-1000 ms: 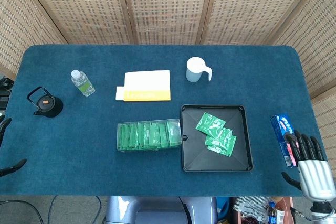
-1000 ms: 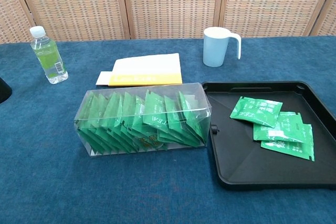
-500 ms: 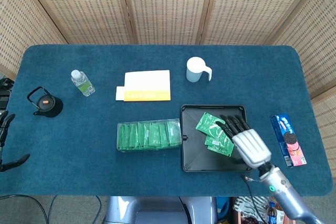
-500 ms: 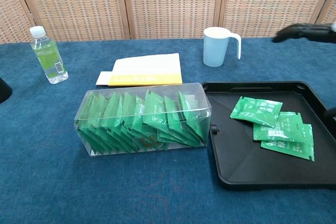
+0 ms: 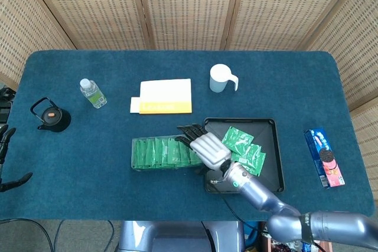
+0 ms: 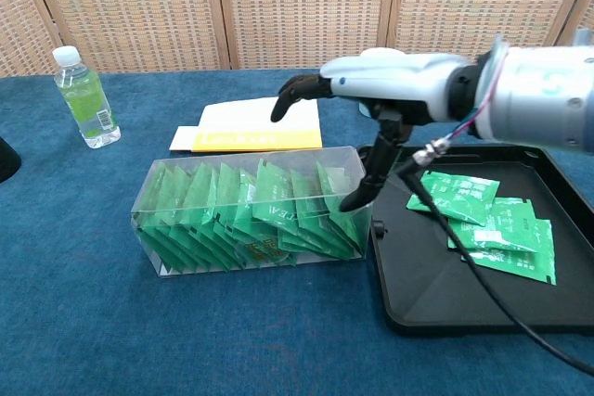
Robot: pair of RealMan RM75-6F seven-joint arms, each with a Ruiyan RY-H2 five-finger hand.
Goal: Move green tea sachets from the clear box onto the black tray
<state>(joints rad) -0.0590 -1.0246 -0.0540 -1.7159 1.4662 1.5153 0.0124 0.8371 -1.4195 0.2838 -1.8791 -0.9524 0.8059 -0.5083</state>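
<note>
Right hand (image 6: 390, 76), fingers spread and holding nothing, hovers above the right end of the clear plastic box (image 6: 253, 211), where flat green foil tea sachets (image 6: 269, 206) stand packed on edge; three more lie on the black rectangular tray (image 6: 422, 308) touching the box. The sachets are probably light, thin, pliable and slick, best pinched at an exposed top edge. Room between neighbours and box walls looks tight, though the tray's near half is bare; the left hand (image 5: 5, 157) hangs open above the table's edge.

White letters reading "TEA" run sideways down a green sachet (image 6: 274, 206) standing in the clear box (image 6: 167, 229). Print on the tray's sachets (image 6: 497, 234), the yellow-edged booklet (image 6: 255, 139) and the bottle label (image 6: 104, 118) is too small to read.
</note>
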